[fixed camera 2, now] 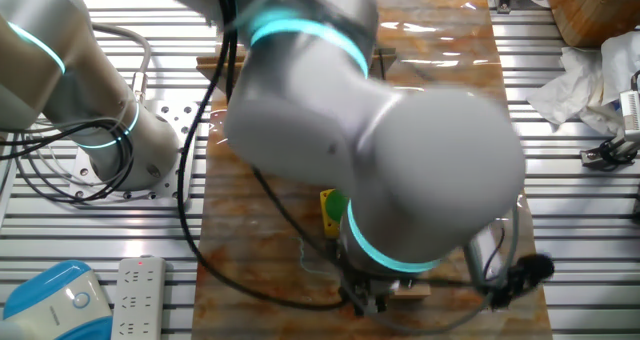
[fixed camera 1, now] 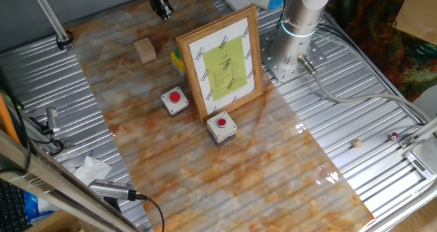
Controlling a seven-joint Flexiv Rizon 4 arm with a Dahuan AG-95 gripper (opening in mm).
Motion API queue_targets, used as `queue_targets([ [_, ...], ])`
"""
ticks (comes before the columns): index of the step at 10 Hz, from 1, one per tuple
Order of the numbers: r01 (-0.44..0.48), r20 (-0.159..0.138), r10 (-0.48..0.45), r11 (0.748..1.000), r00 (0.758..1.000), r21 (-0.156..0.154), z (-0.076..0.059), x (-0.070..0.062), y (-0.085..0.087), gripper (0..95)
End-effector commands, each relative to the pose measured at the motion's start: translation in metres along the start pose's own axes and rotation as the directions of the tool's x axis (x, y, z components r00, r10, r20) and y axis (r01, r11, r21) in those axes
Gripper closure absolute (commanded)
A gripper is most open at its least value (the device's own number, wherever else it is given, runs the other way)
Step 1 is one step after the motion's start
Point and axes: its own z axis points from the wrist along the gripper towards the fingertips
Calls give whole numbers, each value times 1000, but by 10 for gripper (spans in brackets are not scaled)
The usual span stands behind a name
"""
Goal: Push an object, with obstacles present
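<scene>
The object, a small plain tan wooden cube [fixed camera 1: 145, 49], sits on the marbled board near its far left side. My gripper [fixed camera 1: 162, 12] hangs above the board's far edge, a little behind and to the right of the cube and apart from it; its dark fingers look pressed together with nothing between them. The obstacles stand to the right of the cube: a wood-framed picture [fixed camera 1: 223, 61] with a yellow-green sheet, upright, and two grey boxes with red buttons [fixed camera 1: 175, 100] [fixed camera 1: 222, 125] in front of it. In the other fixed view my arm [fixed camera 2: 400, 150] hides most of this.
A yellow block [fixed camera 1: 177, 60] pokes out behind the frame's left edge. The arm's base [fixed camera 1: 298, 27] is bolted at the back right. Ribbed metal table [fixed camera 1: 369, 143] surrounds the board. Crumpled paper [fixed camera 1: 90, 168] and cables lie at the left; a power strip [fixed camera 2: 138, 280] is near the base.
</scene>
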Motion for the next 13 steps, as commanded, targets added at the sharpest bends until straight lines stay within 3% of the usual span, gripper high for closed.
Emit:
queue_targets([
  [1,1,8,-1,1000,1000,1,5,-1,-1,950],
  [5,1,29,-1,1000,1000,-1,25,-6,-6,950],
  [13,-6,49,6,1000,999,6,53,-12,-10,950],
])
